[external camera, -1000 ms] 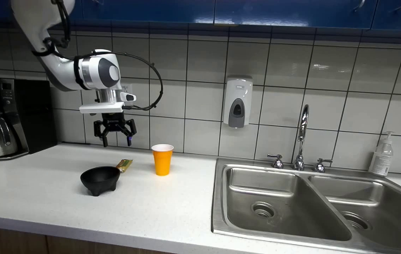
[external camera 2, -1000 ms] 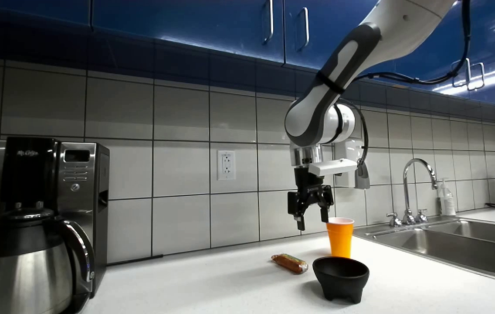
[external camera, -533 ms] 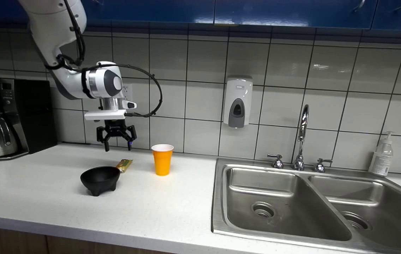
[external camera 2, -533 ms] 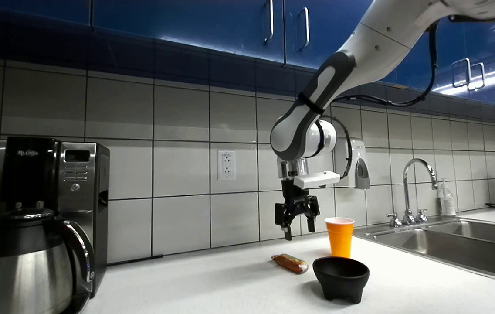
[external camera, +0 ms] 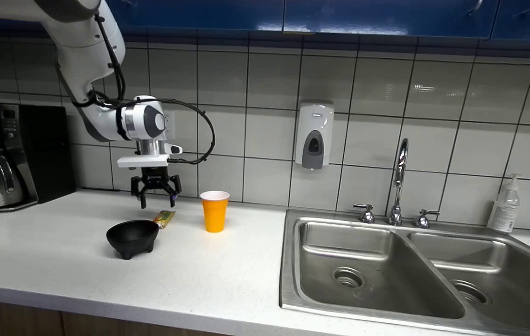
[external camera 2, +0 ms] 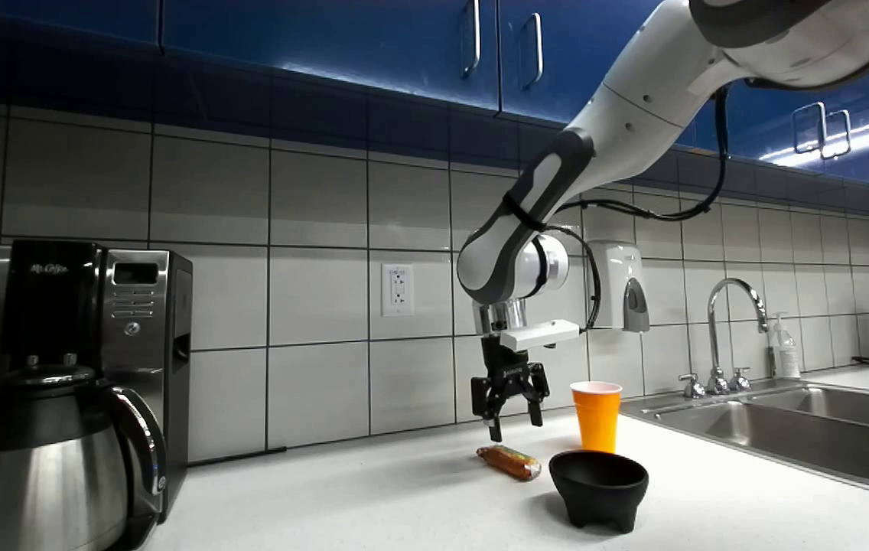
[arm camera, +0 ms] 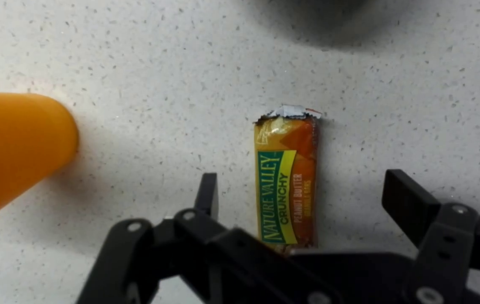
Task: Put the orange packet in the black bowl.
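Note:
The orange packet, a flat yellow-orange bar wrapper, lies on the counter in both exterior views (external camera: 164,219) (external camera 2: 509,462). In the wrist view the packet (arm camera: 285,177) lies lengthwise between my fingers, its near end hidden by the gripper. The black bowl (external camera: 133,237) (external camera 2: 599,490) stands upright close to the packet, on the side away from the wall. In the wrist view only a dark patch shows at the top edge; I cannot tell bowl from shadow. My gripper (external camera: 157,205) (external camera 2: 515,428) (arm camera: 303,185) is open and empty, pointing down above the packet, not touching it.
An upright orange cup (external camera: 215,212) (external camera 2: 597,417) (arm camera: 16,139) stands beside the packet. A coffee maker (external camera: 17,149) (external camera 2: 98,367) stands at the counter's far end. The steel sink (external camera: 288,261) lies beyond the cup. The tiled wall (external camera 2: 320,383) runs close behind the gripper.
My gripper has moved down toward the counter and, in an exterior view, leftward until it hangs over the packet. It stays open. Packet, bowl and cup have not moved.

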`<state>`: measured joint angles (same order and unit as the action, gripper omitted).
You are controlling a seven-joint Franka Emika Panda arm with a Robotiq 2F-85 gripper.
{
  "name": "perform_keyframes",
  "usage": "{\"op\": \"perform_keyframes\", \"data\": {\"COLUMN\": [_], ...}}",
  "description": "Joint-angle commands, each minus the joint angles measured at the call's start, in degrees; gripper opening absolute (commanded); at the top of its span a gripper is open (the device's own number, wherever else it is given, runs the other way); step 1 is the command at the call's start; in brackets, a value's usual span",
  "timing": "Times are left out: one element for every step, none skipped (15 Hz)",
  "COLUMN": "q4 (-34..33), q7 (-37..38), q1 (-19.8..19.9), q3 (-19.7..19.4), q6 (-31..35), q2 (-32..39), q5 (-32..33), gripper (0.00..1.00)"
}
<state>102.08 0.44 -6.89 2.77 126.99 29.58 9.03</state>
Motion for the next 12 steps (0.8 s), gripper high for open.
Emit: {"op": "perform_keyframes", "data": {"q4": [-5.66, -6.59, -7.47, -8.31, -9.11, -9.88, -10.62, -11.36, -12.11, -12.69, -13.26, -13.74], "q7": [-0.14, -0.15, -0.08, -0.18, -0.29, -0.39, -0.38, -0.41, -0.45, -0.58, -0.65, -0.61], "q1": [-0.59, -0.62, -0.69, -0.68, -0.66, -0.63, -0.67, -0.69, -0.69, -0.66, -0.67, -0.73], "q3": [-0.4, -0.38, -0.42, -0.4, -0.39, -0.34, -0.37, -0.39, -0.37, -0.32, -0.33, -0.37], "q6": [-3.94, -4.38, -4.86, -5.28, -5.65, -5.99, -6.3, -6.73, -7.14, -7.39, -7.59, -7.77], "q2": [3.74, 4.6, 5.34, 6.03, 6.7, 7.38, 8.01, 8.63, 9.21, 9.71, 10.14, 10.6], "q5": [0.48, 0.4, 0.43, 0.37, 0.31, 0.18, 0.2, 0.21, 0.14, 0.07, 0.06, 0.11], "gripper": [1.0, 1.0, 1.0, 1.0, 1.0, 1.0, 1.0, 1.0, 1.0, 1.0, 1.0, 1.0]}}
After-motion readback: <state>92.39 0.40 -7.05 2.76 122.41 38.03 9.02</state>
